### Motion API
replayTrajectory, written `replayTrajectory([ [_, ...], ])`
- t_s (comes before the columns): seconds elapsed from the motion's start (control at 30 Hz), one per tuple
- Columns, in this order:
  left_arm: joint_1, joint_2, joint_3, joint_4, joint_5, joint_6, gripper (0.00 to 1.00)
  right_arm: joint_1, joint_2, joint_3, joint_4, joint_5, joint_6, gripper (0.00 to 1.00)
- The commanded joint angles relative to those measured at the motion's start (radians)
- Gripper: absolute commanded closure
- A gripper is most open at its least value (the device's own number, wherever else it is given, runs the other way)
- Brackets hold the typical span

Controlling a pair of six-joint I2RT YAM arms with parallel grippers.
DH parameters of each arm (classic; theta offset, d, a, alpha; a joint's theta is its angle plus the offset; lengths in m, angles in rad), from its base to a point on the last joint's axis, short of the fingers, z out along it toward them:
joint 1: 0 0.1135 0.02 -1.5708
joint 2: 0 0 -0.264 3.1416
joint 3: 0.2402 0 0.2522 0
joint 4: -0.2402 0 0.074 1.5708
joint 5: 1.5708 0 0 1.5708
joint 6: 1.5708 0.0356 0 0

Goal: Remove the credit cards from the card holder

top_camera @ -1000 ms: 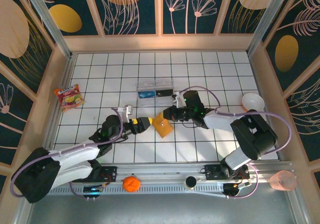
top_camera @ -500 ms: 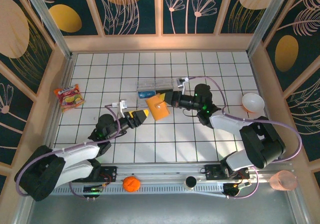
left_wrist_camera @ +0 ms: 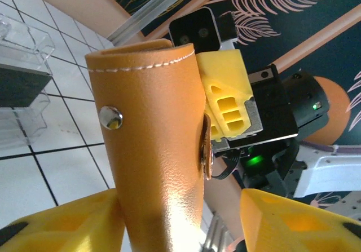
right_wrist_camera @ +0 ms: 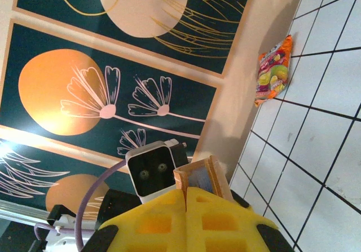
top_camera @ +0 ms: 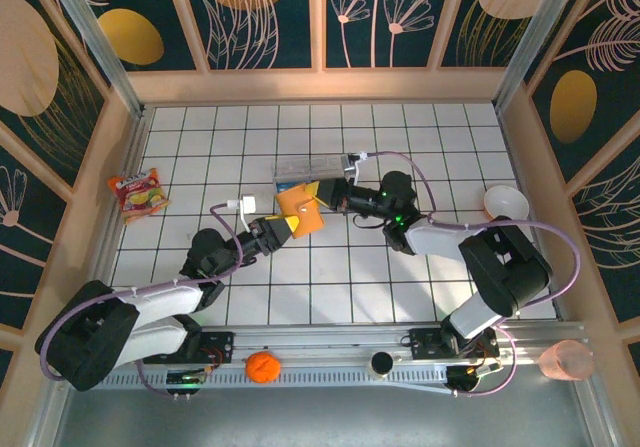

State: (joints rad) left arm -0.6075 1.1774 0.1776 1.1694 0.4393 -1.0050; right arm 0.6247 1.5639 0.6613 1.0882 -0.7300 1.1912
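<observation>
The card holder (top_camera: 300, 210) is off the desk (top_camera: 400, 267) now. A second ago it was already held in my right hand, lower above the tiles. Since then the right hand (top_camera: 327, 199) has lifted it and carried it toward the left hand (top_camera: 287, 227), which has closed in to meet it. The right hand is clamped on the far edge: in its wrist view the yellow fingers (right_wrist_camera: 169, 224) are pressed together, with a sliver of orange leather framing a grey-blue lining (right_wrist_camera: 200, 178) poking out just beyond them. The left hand is apart, not gripping. Its two yellow fingers (left_wrist_camera: 62, 226) sit either side of the holder's near end, and from above its tip looks to be touching the holder's lower corner. I take this as a handover or a two-handed hold being set up, so that one hand can steady the holder while the other opens it. The holder looks folded shut, standing tall in front of the left hand. It is smooth orange-tan leather with white stitching along the top, a metal snap stud (left_wrist_camera: 110, 116) on the face and a small strap tab (left_wrist_camera: 206, 150) on the side nearest the right hand. I can see no credit cards yet, so none looks to be out. Just beyond the right hand sits a clear plastic box (top_camera: 310, 175).
</observation>
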Motion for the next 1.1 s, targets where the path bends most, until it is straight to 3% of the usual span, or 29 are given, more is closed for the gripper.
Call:
replayTrajectory([
  [0.0, -0.002, 0.019, 0.026, 0.080, 0.035, -0.013, 0.51, 0.009, 0.016, 0.038, 0.084, 0.018, 0.033, 1.00],
  [0.13, -0.013, 0.041, 0.041, 0.076, 0.039, -0.014, 0.67, 0.014, 0.021, 0.050, 0.051, 0.024, 0.025, 1.00],
  [0.3, -0.018, 0.050, 0.082, -0.048, 0.016, 0.000, 1.00, 0.013, -0.008, 0.087, -0.162, 0.047, -0.070, 0.97],
  [0.43, -0.020, 0.036, 0.119, -0.194, -0.029, 0.022, 1.00, 0.016, -0.104, 0.166, -0.625, 0.192, -0.336, 0.71],
  [0.5, -0.022, 0.019, 0.135, -0.284, -0.065, 0.040, 1.00, 0.028, -0.149, 0.214, -0.857, 0.322, -0.470, 0.64],
  [0.6, -0.029, -0.008, 0.166, -0.416, -0.121, 0.062, 1.00, 0.044, -0.215, 0.248, -1.051, 0.490, -0.592, 0.57],
  [0.77, -0.050, -0.003, 0.238, -0.583, -0.176, 0.071, 1.00, 0.102, -0.273, 0.288, -1.187, 0.616, -0.674, 0.52],
  [1.07, -0.080, 0.026, 0.310, -0.638, -0.182, 0.075, 1.00, 0.260, -0.113, 0.450, -1.335, 0.741, -0.730, 0.51],
])
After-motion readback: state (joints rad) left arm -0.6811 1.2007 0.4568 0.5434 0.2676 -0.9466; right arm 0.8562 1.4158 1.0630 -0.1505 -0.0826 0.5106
